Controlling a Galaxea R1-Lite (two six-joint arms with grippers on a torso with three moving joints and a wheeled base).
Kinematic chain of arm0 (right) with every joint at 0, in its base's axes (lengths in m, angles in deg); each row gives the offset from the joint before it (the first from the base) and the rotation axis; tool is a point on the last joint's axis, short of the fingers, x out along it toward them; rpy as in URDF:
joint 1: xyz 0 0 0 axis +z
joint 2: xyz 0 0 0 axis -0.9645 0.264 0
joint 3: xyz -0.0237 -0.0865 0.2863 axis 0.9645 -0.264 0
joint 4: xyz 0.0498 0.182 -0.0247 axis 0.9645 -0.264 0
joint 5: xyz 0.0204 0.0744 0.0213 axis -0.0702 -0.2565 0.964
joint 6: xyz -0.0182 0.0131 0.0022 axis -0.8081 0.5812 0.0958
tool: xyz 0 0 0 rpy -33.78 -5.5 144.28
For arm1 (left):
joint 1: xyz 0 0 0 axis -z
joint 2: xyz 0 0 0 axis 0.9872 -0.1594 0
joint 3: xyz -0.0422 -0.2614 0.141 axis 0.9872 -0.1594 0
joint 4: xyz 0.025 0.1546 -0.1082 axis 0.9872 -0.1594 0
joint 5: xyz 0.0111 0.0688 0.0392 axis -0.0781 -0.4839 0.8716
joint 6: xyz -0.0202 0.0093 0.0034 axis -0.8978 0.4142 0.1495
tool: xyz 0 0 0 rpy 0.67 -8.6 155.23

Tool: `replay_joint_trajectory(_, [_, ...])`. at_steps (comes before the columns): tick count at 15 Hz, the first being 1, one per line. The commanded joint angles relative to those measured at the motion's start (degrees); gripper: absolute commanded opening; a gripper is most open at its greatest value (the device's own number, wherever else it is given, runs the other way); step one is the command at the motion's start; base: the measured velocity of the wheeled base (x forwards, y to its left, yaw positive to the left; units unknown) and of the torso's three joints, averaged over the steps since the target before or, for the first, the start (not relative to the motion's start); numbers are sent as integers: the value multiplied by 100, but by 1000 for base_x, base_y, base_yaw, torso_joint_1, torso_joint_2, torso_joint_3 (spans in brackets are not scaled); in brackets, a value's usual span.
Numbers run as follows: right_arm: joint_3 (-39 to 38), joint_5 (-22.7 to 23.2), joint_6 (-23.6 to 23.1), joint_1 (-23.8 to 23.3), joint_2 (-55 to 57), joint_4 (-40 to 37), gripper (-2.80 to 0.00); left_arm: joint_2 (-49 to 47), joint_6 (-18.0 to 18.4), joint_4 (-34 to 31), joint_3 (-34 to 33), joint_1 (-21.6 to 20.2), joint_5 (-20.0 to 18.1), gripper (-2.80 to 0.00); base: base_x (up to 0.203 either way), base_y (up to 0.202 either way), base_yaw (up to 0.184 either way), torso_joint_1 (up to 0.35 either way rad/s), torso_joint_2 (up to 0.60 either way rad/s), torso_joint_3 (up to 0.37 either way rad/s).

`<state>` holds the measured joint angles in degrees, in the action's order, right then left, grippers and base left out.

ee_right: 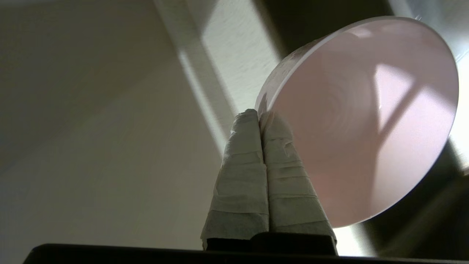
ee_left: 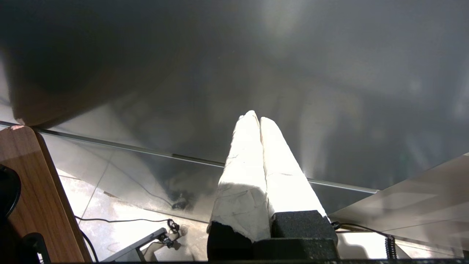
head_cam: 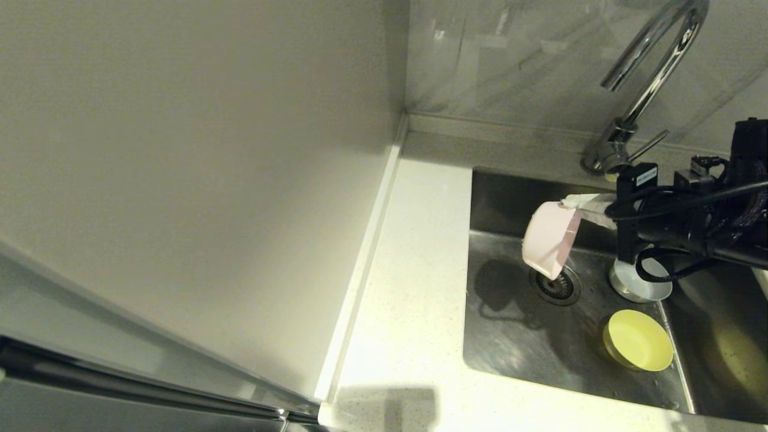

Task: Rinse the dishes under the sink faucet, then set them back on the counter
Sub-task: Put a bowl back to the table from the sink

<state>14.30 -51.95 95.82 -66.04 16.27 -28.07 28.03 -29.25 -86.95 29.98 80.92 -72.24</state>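
Pink bowl (head_cam: 549,239) hangs tipped on its side above the sink (head_cam: 510,336), right of centre in the head view, smooth matte plastic with its round mouth facing the right gripper (head_cam: 567,205). That gripper's tape-wrapped fingers (ee_right: 282,154) are pinched together on the bowl's rim. Directly below sits the round ribbed drain strainer (head_cam: 555,285).

Lower right in the same view, a yellow-green bowl (head_cam: 639,339) rests upright on the brushed steel floor of the basin, and a white bowl (head_cam: 639,283) stands just above it, partly hidden by the arm's black cabling. A small white label on the arm carries print too small to read.

The chrome faucet (head_cam: 645,84) arches in the upper right, its thin lever sticking out near the round base. White speckled counter (head_cam: 414,288) runs down the middle, with a raised edge strip.

The left gripper (ee_left: 259,119), off to the side, has its white-wrapped fingers pressed together on nothing.
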Motion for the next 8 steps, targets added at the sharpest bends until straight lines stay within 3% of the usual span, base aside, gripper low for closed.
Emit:
replay_joint_trajectory(1, [118,246,1306,-7,67,31,-280,0,-4,2,-18,-1,0,-280,0,0,0,0,0,0])
replay_joint_trajectory(5, [598,834,4064,-254,181,247,-280,0,-4,2,-18,-1,2,-280,0,0,0,0,0,0])
replay_joint_trajectory(8, [840,1156,5508,-421,281,1783,-280,0,-4,2,-18,-1,0,-280,0,0,0,0,0,0])
